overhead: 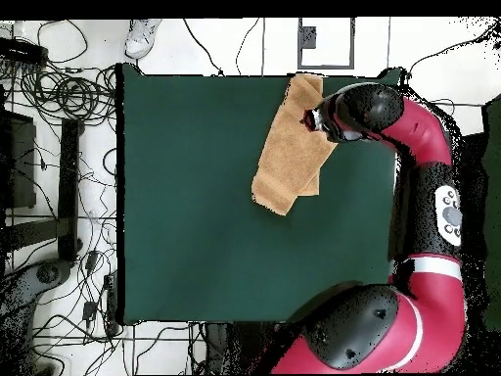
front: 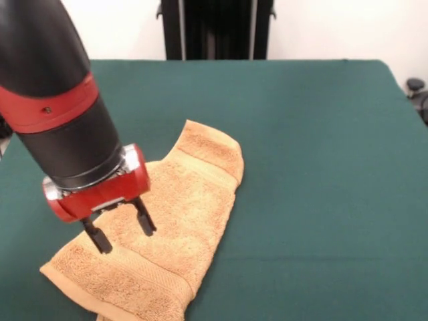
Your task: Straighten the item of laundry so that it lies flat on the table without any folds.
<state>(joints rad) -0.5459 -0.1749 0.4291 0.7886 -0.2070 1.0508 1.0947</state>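
The tan-orange terry towel [front: 177,221] lies folded lengthwise as a long strip on the dark green table [front: 321,167], from the middle toward the near left edge. A woven band shows near each end. No white tag shows. My gripper [front: 120,231] hangs just above the towel's left side, its two black fingers [front: 144,219] open with nothing between them. In the overhead view the towel [overhead: 284,157] lies near the table's far edge, with the gripper [overhead: 313,119] at its right edge, mostly hidden by the arm.
The arm's thick black and red wrist [front: 60,107] fills the upper left of the front view. A black stand [front: 215,30] stands behind the far table edge. Cables and stands [overhead: 59,147] lie on the floor beside the table [overhead: 196,215].
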